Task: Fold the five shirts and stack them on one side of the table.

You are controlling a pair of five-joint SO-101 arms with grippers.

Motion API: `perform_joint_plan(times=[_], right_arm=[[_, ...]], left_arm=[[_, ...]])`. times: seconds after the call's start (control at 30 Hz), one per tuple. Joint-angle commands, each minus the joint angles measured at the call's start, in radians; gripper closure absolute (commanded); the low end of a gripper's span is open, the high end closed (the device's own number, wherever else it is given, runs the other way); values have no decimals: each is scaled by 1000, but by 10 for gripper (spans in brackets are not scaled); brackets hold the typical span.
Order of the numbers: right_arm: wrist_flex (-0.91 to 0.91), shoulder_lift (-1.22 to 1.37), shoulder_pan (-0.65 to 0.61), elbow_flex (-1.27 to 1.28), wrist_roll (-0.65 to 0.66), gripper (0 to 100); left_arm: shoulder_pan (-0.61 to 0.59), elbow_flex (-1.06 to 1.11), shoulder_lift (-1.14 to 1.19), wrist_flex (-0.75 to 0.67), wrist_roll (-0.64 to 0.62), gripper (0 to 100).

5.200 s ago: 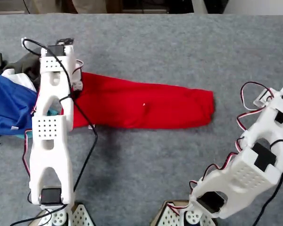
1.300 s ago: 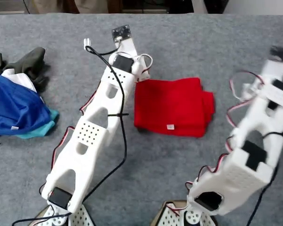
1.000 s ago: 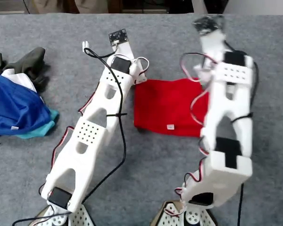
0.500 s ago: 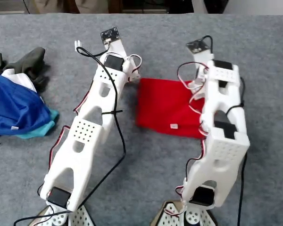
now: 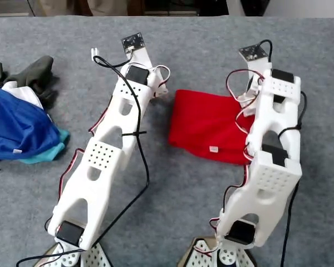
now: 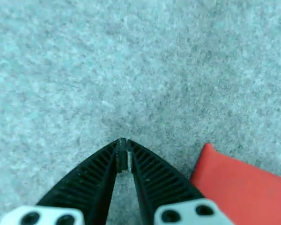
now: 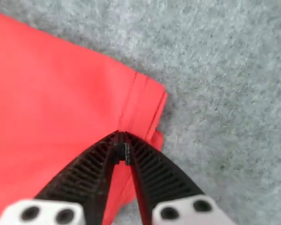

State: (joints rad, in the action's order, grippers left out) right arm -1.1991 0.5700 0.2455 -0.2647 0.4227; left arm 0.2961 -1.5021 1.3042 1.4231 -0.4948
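Sliding folded red shirt [image 5: 203, 125] aside: press your clenched right gripper [image 7: 121, 143] evenly on hem; hold left gripper [image 6: 122, 150], clenched empty, clear.

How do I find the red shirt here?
Look at the middle of the grey table, between the two white arms. The red shirt lies there, folded flat. It is the only red, folded one; the other clothes are a crumpled blue and dark pile.
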Motion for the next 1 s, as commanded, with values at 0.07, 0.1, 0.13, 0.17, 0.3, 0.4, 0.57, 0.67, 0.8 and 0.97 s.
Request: perform_joint_plan(times=[0.07, 0.1, 0.13, 0.17, 0.3, 0.4, 0.57, 0.67, 0.8, 0.97], right_arm=[[-66, -97, -12, -81, -12, 993], [-78, -122, -13, -81, -12, 993], [-94, -148, -16, -79, -12, 993], [-107, -176, -18, -77, -17, 993], [-175, -282, -12, -85, -20, 992], [-221, -361, 12, -82, -17, 991], [-302, -509, 65, -90, 8, 990], [-416, -595, 87, -79, 58, 990], [-578, -680, 128, -18, 167, 990], [-583, -828, 219, 193, 186, 990]], left_arm=[[8, -43, -16, -14, -5, 981], [8, -43, -16, -15, -5, 981], [8, -43, -16, -15, -5, 981], [8, -43, -16, -17, -5, 981], [9, -43, -16, -41, -5, 981], [3, -49, -16, -37, -5, 981], [-5, -61, -27, 63, 41, 981], [-8, -160, -44, 213, 241, 981], [-15, -164, -90, 331, 497, 981], [-106, -92, -194, 339, 563, 981]])
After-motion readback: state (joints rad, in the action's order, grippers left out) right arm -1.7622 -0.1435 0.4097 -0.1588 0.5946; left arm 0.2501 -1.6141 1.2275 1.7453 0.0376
